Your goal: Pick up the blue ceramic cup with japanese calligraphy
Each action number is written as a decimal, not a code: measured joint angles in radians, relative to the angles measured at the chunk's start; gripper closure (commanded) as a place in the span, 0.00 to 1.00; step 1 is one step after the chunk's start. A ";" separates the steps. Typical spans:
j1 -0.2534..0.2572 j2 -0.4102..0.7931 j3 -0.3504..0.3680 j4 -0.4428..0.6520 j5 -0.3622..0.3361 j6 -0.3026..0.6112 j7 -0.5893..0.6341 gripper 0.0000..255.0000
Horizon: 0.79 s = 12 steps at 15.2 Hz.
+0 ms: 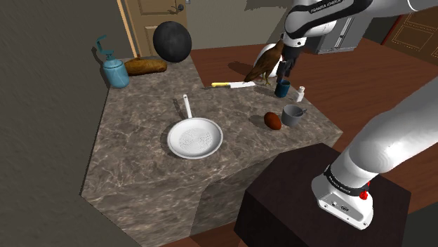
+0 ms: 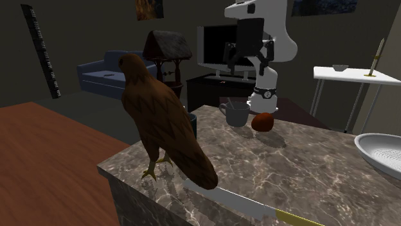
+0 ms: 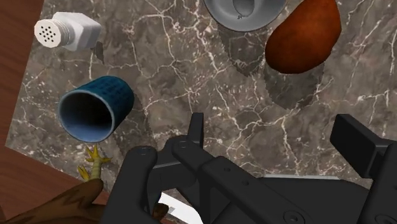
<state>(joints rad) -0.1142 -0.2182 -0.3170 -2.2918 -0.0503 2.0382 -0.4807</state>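
Gripper (image 3: 277, 143) open, empty; blue cup (image 3: 95, 108) stands between white shaker (image 3: 67, 30) and brown bird figure (image 3: 63, 202)

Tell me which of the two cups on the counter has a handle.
The grey mug, beside the brown oval object. The blue cup by the bird figure has none.

The marbled surface (image 1: 140, 161) carries a white pan (image 1: 194, 137) at centre; hawk (image 1: 265, 64), knife (image 1: 234, 85), blue cup (image 1: 281, 89), shaker (image 1: 300, 93), mug (image 1: 292, 115) and brown lump (image 1: 272, 121) upper right; bottle (image 1: 114, 70) and loaf (image 1: 145, 66) upper left.

Veined, polished marble counter (image 1: 140, 161); blue cup (image 3: 95, 108) with ribbed, matt outer wall; perforated white strainer pan (image 1: 194, 137).
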 measured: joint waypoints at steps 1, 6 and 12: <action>-0.002 0.032 -0.007 0.012 0.003 0.018 -0.010 0.00; -0.029 0.213 -0.056 0.115 0.037 0.084 -0.100 0.00; -0.078 0.417 -0.085 0.251 0.094 0.133 -0.196 0.00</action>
<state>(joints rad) -0.1921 0.1985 -0.4019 -2.0405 0.0440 2.1709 -0.6762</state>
